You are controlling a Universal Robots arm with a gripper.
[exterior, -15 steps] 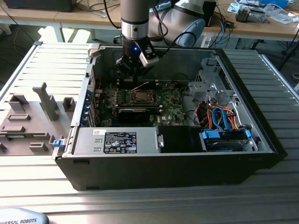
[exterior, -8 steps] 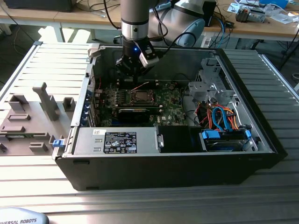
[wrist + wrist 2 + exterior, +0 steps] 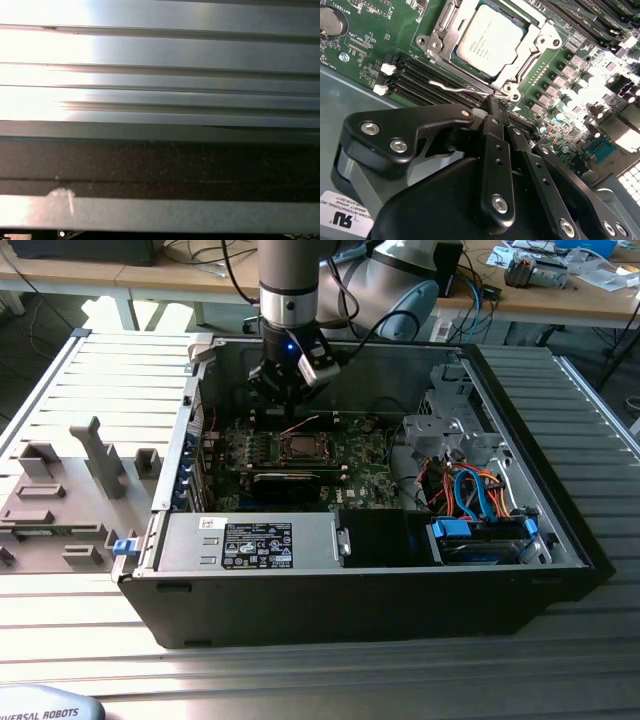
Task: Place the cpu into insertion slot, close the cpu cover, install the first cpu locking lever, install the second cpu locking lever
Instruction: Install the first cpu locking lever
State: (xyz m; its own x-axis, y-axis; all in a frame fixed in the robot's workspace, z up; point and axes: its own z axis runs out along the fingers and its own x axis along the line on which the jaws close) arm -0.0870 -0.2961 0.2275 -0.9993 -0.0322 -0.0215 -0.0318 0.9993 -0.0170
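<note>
You have a ribbed metal table (image 3: 560,660) carrying the open computer case (image 3: 370,600) and grey fixture blocks (image 3: 60,500).

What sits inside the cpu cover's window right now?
The cpu lies in the insertion slot, its silver-grey top showing through the window of the cpu cover, which lies closed over its edges. The socket contacts beneath are hidden by the chip.

cpu (image 3: 487,40) in insertion slot (image 3: 451,22) | cpu cover (image 3: 540,42) over it
</note>
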